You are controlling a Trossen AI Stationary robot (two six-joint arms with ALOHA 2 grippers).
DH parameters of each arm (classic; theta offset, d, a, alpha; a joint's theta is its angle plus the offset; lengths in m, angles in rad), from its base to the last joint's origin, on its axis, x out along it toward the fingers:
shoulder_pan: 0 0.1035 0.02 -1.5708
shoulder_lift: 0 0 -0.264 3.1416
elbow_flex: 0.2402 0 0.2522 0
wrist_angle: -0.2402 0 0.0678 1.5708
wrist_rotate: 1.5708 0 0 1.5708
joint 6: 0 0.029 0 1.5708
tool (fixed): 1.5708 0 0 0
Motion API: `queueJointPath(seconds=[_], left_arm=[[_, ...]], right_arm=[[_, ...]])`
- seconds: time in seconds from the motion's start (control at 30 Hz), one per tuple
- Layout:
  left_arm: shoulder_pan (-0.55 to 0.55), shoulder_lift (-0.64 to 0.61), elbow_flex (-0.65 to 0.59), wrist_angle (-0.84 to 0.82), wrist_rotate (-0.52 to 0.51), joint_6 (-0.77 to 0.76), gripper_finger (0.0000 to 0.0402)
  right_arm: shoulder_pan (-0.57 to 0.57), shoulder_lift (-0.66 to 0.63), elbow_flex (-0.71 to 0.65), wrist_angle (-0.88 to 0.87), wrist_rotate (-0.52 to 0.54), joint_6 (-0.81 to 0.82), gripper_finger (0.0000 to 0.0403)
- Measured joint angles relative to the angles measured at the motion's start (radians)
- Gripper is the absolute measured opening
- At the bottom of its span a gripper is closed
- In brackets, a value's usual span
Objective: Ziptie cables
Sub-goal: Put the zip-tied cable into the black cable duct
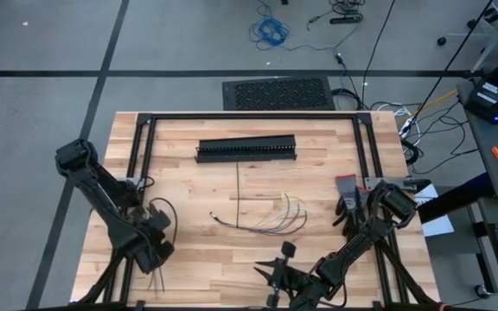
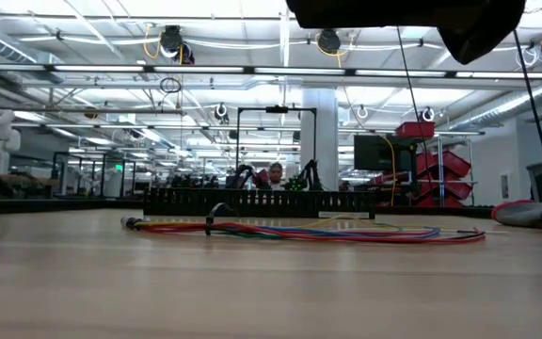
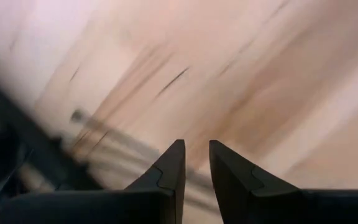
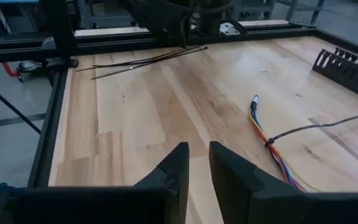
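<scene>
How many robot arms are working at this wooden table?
2. The left arm reaches in from the table's left edge, its hand low over the near-left corner. The right arm comes from the right, its hand near the front edge.

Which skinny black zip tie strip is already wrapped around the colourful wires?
The thin dark ziptie crossing the multicoloured wire bundle mid-table. The other thin dark strips lie loose near the left claw.

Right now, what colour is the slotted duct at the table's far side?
Black; the slotted duct shows best in the high view.

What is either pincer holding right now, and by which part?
Nothing. Both the left pincer and the right pincer are empty, with bare table showing in the narrow gap between the fingers.
</scene>
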Motion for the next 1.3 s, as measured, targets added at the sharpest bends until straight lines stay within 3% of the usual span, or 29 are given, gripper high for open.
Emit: queueJointPath(seconds=[0.13, 0.27, 0.33, 0.43, 0.57, 0.7, 0.8, 0.93, 1.07, 1.2, 1.3], left_arm=[[0.000, 0.000, 0.099, 0.028, -0.276, 0.150, 0.0072], [0.000, -0.002, 0.141, 0.037, -0.619, 0.342, 0.0072], [0.024, -0.001, 0.140, 0.006, -0.710, 0.380, 0.0072], [0.092, -0.002, 0.110, -0.006, -0.757, 0.433, 0.0072], [0.190, -0.001, 0.047, 0.000, -0.782, 0.495, 0.0072], [0.300, -0.011, -0.001, 0.028, -0.804, 0.592, 0.0072], [0.411, -0.051, -0.029, 0.120, -0.719, 0.763, 0.0065], [0.571, -0.126, -0.086, 0.344, -0.610, 1.109, 0.0040], [0.730, -0.183, -0.102, 0.460, -0.557, 1.374, 0.0018], [0.891, -0.231, -0.103, 0.531, -0.549, 1.494, 0.0012], [1.008, -0.247, -0.103, 0.609, -0.392, 1.614, 0.0018]], right_arm=[[-0.009, 0.000, 0.000, -0.001, 0.042, -0.059, 0.0056], [-0.016, -0.008, 0.000, -0.092, 0.326, -0.187, 0.0052], [-0.036, -0.037, 0.000, -0.220, 0.413, -0.175, 0.0046], [-0.112, -0.123, 0.000, -0.479, 0.317, 0.017, 0.0036], [-0.247, -0.187, 0.000, -0.803, 0.114, 0.258, 0.0030], [-0.364, -0.198, 0.000, -0.947, 0.049, 0.281, 0.0034], [-0.462, -0.198, 0.000, -0.939, -0.076, 0.149, 0.0044], [-0.588, -0.197, 0.000, -0.895, -0.309, -0.108, 0.0072], [-0.666, -0.204, 0.000, -0.948, -0.366, -0.284, 0.0106], [-0.756, -0.254, -0.055, -0.943, -0.376, -0.417, 0.0136], [-0.834, -0.343, -0.161, -0.816, -0.490, -0.494, 0.0150]])
